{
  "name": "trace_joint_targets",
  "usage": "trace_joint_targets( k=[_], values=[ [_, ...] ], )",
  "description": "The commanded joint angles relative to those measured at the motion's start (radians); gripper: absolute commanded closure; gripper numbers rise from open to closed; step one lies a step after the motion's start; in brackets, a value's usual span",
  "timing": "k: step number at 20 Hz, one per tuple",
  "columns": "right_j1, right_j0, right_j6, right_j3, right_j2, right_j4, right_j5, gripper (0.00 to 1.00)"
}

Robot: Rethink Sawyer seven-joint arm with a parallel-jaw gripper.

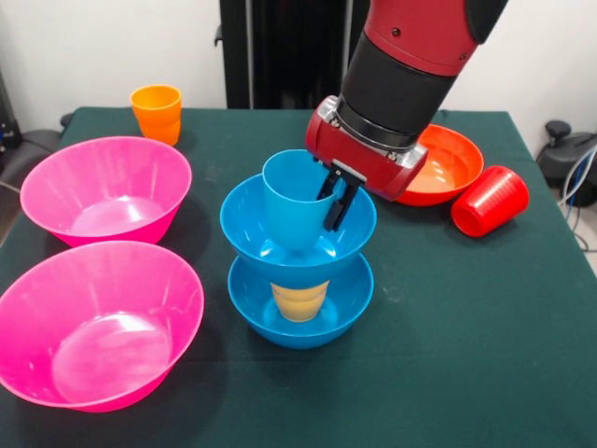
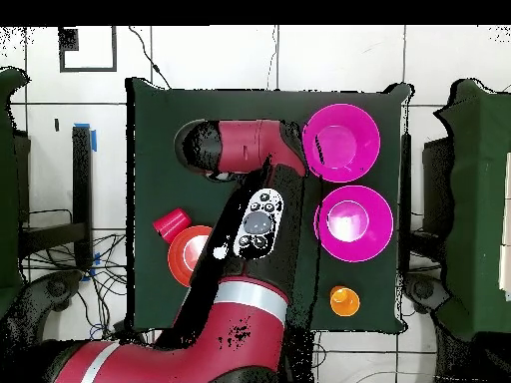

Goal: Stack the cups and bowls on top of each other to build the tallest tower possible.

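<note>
1. I see the tower (image 1: pixel 298 271) mid-table: a glossy blue bowl (image 1: pixel 300 317) at the bottom, a yellow cup (image 1: pixel 299 301) inverted inside it, a second blue bowl (image 1: pixel 298 233) on top, and a light blue tumbler (image 1: pixel 294 201) upright in that.
2. The black gripper (image 1: pixel 338 201) has its fingers astride the tumbler's rim, one inside, one outside; I read it as clamped on the tumbler.
3. Two big glossy pink bowls (image 1: pixel 105 191) (image 1: pixel 98 322) sit apart from the tower. An orange tumbler (image 1: pixel 157 112) is at a far corner.
4. An orange-red bowl (image 1: pixel 448 168) touches a red cup (image 1: pixel 490 201) lying on its side.
5. Surface is a dark green cloth-covered table (image 1: pixel 466 327); white tiled floor (image 2: pixel 200 60) and cables around it.
</note>
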Motion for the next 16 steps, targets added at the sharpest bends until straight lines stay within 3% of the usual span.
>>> trace_joint_targets(
  k=[1, 16],
  values=[
    [0.011, 0.013, -0.040, 0.080, 0.113, -0.046, -0.034, 1.00],
    [-0.013, -0.001, -0.022, 0.133, 0.146, -0.032, -0.164, 1.00]
  ],
)
